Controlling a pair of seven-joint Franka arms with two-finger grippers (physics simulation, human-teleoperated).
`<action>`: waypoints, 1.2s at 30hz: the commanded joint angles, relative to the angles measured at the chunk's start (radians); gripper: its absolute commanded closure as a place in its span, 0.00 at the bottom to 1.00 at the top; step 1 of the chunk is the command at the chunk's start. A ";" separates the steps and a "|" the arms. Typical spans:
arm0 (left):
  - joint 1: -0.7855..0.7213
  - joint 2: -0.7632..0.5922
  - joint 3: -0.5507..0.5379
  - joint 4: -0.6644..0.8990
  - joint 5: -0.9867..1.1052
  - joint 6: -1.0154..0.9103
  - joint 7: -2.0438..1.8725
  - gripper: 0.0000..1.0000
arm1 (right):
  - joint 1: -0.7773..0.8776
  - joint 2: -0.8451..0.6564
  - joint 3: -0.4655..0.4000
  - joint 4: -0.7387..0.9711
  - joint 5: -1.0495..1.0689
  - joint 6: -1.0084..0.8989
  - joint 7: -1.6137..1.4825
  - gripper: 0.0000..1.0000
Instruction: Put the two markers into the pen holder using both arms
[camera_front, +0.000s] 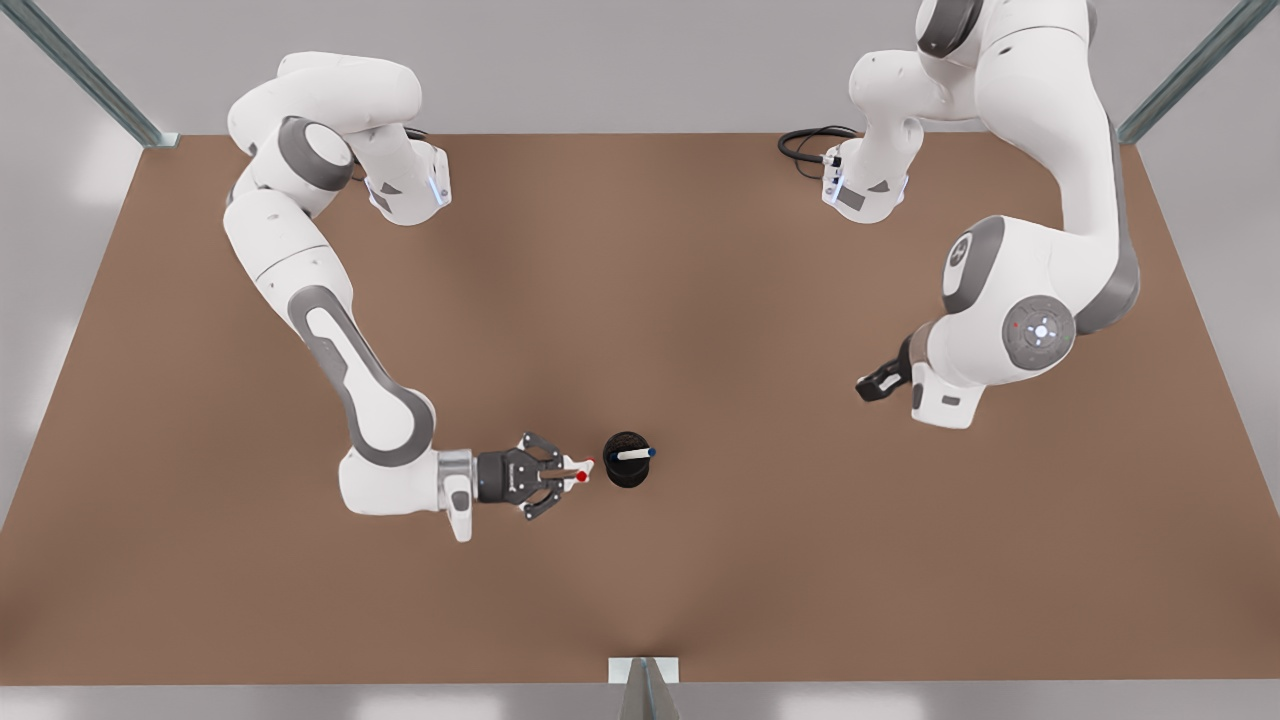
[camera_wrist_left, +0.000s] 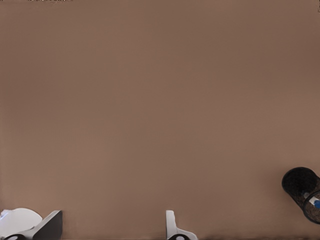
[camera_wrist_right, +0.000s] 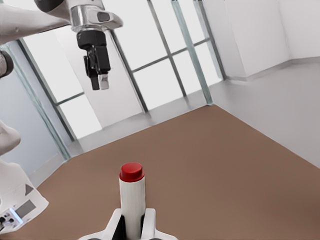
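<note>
My right gripper (camera_front: 572, 474) is shut on the red-capped marker (camera_front: 580, 472), just to the front view's left of the black pen holder (camera_front: 627, 472). In the right wrist view the red marker (camera_wrist_right: 132, 197) stands up between the fingers of my right gripper (camera_wrist_right: 132, 226). The blue-ended marker (camera_front: 634, 454) sits inside the pen holder, leaning over its rim. My left gripper (camera_front: 874, 381) hangs open and empty at the front view's right, well away from the holder. In the left wrist view its fingers (camera_wrist_left: 172, 227) are spread over bare table, with the pen holder (camera_wrist_left: 300, 182) and a bit of the blue marker (camera_wrist_left: 316, 203) at the edge.
The brown table (camera_front: 700, 300) stretches wide around the holder. A black cable (camera_front: 805, 150) lies by the arm base at the back right. The left gripper (camera_wrist_right: 98, 75) hangs high in the right wrist view, before tall windows.
</note>
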 joint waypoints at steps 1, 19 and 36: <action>-0.001 -0.002 0.000 0.002 0.001 -0.063 0.707 0.00 | 0.011 -0.001 0.003 0.001 0.031 0.053 -0.396 0.71; -0.006 -0.003 -0.002 0.020 -0.003 -0.086 0.658 0.00 | 0.051 0.023 0.006 -0.081 0.093 0.115 -0.548 0.71; -0.006 0.000 -0.002 0.029 -0.003 -0.084 0.658 0.00 | 0.054 0.059 0.003 -0.122 0.096 0.141 -0.582 0.00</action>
